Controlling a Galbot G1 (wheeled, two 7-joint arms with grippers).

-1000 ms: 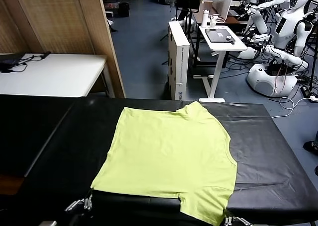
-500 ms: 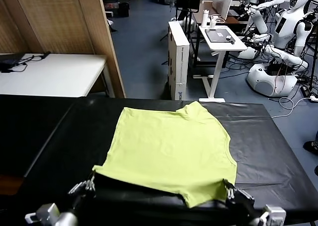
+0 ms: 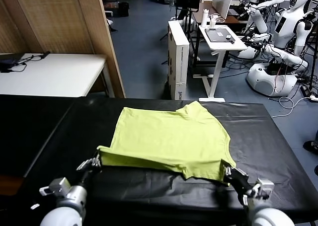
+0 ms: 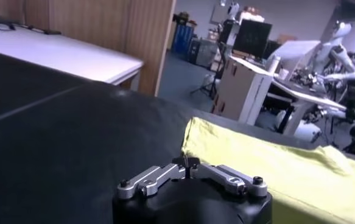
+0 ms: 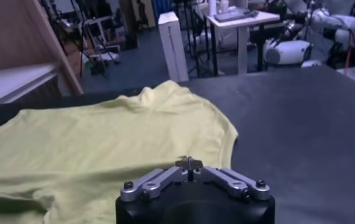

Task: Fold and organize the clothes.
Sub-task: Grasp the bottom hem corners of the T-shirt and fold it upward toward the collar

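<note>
— So, what fills the lower half of the head view?

— A black-covered desk (image 3: 278, 151), running from edge to edge. On it, around the centre, lies the lime T-shirt (image 3: 169, 136), plain side up, collar toward the right of the frame. Its near side is lifted off the desk and drawn back over the cloth, with a dark shadow beneath the raised edge.

— Who's holding that side?

— Both arms. At lower left, the left pincer (image 3: 95, 161) is pressed together on the shirt's near left corner. At lower right, the right pincer (image 3: 227, 172) is pinching the near right corner the same way.

— Do the wrist views agree?

— Mostly. In the left wrist view the left pincer (image 4: 191, 162) meets the yellow edge at its tip, and the shirt (image 4: 299, 176) spreads away toward the right of the frame. In the right wrist view the right pincer (image 5: 190, 162) sits pressed together over the cloth (image 5: 104, 146), which fills the left and centre.
</note>
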